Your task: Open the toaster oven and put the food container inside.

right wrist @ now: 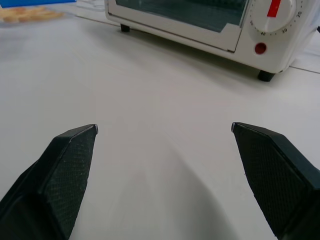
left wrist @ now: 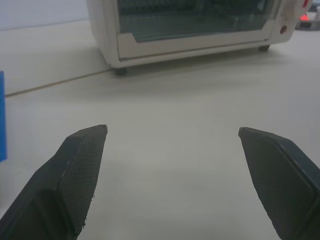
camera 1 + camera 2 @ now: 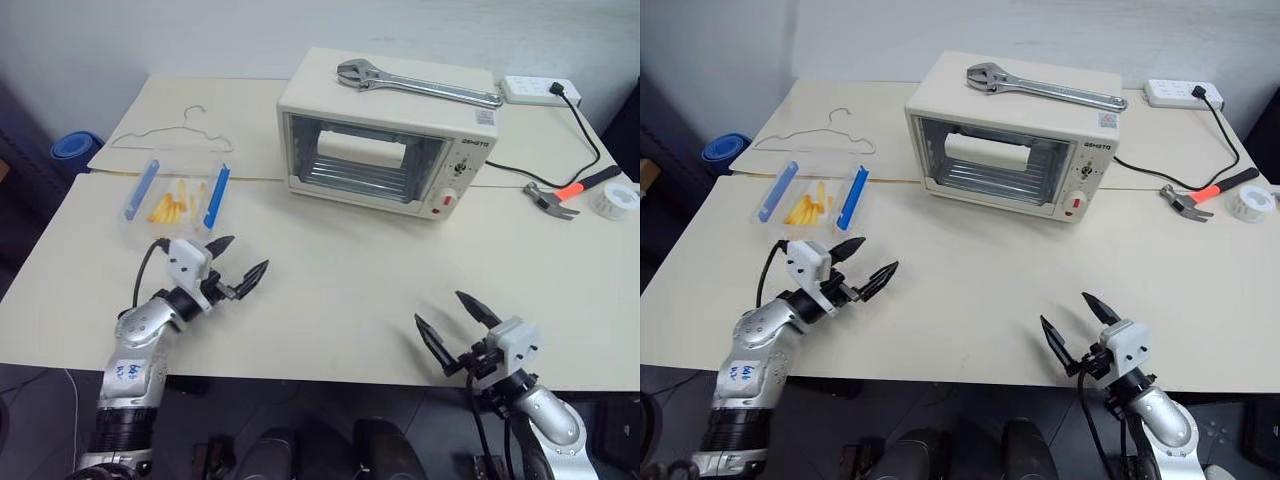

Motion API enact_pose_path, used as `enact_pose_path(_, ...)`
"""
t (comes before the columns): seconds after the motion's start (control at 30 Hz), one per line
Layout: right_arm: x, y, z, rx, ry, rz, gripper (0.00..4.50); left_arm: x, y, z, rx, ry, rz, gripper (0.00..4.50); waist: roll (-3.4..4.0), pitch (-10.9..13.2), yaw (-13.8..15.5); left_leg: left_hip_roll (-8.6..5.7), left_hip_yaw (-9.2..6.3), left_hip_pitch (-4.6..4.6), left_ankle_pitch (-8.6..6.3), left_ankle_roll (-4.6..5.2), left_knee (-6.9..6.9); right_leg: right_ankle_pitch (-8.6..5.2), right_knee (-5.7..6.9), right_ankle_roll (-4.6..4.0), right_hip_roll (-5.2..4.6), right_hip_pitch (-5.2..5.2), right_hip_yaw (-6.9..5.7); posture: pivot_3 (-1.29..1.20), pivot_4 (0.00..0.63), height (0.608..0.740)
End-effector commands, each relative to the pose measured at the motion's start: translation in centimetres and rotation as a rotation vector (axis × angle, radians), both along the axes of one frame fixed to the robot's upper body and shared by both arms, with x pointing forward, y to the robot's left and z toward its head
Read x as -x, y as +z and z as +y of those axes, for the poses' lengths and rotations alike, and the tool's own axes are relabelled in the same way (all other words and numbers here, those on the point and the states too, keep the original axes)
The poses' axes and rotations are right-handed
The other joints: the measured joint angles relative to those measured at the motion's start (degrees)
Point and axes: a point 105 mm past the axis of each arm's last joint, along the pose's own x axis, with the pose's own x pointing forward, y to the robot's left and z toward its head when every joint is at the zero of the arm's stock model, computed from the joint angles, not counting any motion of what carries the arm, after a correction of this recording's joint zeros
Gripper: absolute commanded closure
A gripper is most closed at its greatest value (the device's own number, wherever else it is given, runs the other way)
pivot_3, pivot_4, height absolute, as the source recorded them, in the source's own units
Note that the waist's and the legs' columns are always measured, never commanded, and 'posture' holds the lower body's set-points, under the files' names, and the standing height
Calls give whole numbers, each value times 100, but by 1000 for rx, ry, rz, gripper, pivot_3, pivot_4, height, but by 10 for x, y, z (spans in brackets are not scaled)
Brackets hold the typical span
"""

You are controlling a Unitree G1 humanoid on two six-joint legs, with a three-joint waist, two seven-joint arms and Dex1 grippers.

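A cream tabletop (image 3: 330,290) carries the toaster oven (image 3: 385,135) near its far middle, door shut. The food container (image 3: 177,197) lies well to the oven's left, with a wire hanger (image 3: 175,138) beyond it. To the oven's right lie a hammer (image 3: 568,192), a tape roll (image 3: 613,201) and a white power strip (image 3: 540,91) with its black cord

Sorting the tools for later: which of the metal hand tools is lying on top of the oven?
The large silver adjustable wrench lies across the toaster oven roof. The hammer with the orange-and-black handle lies on the table instead.
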Motion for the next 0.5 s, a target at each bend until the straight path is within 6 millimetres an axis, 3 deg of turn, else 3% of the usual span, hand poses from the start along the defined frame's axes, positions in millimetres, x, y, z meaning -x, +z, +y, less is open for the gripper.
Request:
enact_pose_path(0.03, -7, 18, 8, -11, 41, -76, 8, 4, 10, 3, -43, -9, -53, 0, 0, 0, 4, 0, 0, 0, 0, 0, 1, 0, 0, 0, -1, 0, 0, 0, 150, 740)
enact_pose_path(0.3, -56, 94, 31, -131, 198, -125, 8, 30, 60, 15, 98, -250, -10, 0, 0, 1, -18, 7, 0, -16, 1, -2, 10, 0, 5, 0, -2, -16, 2, 0, 150, 740)
enact_pose_path(0.5, -94, 127, 49, -149, 243, -136, 8, 34, 90, 13, 111, -333, -21, 0, 1, 0, 24, 1, -10, -25, 2, -2, 5, -1, 5, -2, -8, -24, -9, 0, 150, 740)
